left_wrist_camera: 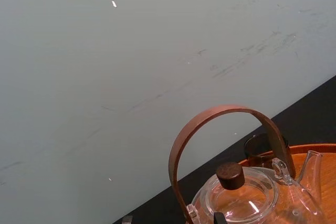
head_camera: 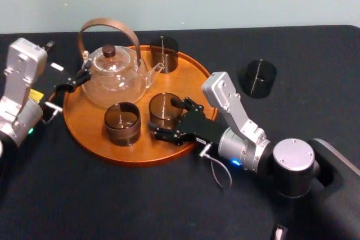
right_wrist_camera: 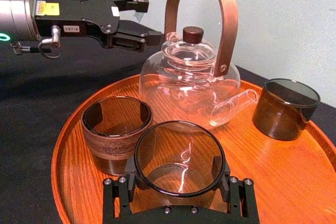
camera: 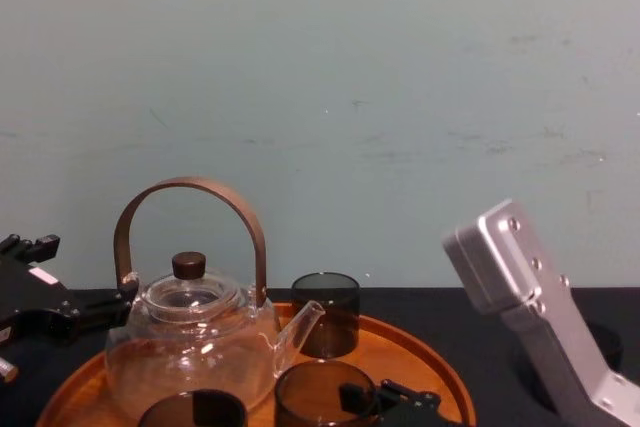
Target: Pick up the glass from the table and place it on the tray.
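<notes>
Black table (head_camera: 140, 206): round orange-brown tray (head_camera: 90, 133) sits left of centre. One dark glass (head_camera: 259, 78) stands upright directly on the table, well apart, off the tray's right side.

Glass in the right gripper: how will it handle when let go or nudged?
The glass in right gripper: smooth walls, likely slippery. Squat and wide, so unlikely to tip on the tray. Probably thin and fragile; next glass stands close, could clink.
</notes>
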Robot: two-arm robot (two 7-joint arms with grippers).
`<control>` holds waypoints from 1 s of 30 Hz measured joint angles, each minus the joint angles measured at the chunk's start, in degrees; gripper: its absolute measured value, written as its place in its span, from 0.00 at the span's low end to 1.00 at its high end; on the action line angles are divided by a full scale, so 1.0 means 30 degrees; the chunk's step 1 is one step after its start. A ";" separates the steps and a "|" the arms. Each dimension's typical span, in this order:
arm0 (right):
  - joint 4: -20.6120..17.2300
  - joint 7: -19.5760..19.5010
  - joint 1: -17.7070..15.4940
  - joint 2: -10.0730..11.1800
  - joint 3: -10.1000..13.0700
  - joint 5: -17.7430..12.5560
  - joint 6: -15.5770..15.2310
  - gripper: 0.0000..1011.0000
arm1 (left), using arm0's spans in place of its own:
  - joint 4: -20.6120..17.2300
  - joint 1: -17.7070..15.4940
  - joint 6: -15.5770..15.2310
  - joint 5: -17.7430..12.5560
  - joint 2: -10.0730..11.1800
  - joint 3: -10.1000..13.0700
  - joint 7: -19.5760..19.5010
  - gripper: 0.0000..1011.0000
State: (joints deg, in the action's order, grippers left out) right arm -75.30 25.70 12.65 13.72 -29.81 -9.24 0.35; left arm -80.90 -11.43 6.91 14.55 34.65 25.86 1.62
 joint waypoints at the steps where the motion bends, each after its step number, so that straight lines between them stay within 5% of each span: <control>1: 0.0050 0.0006 0.0026 -0.0012 -0.0022 -0.0002 0.0002 0.90 | -0.0001 0.0000 0.0000 -0.0001 0.0000 -0.0001 0.0000 0.99; 30: 0.0666 -0.0180 0.0054 -0.0158 -0.0121 -0.0118 -0.0025 0.90 | 0.0000 0.0001 0.0000 -0.0001 0.0000 -0.0001 0.0000 0.99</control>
State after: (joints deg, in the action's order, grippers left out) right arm -73.30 25.16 12.81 13.24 -30.17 -9.59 0.28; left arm -80.90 -11.43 6.91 14.55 34.65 25.86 1.62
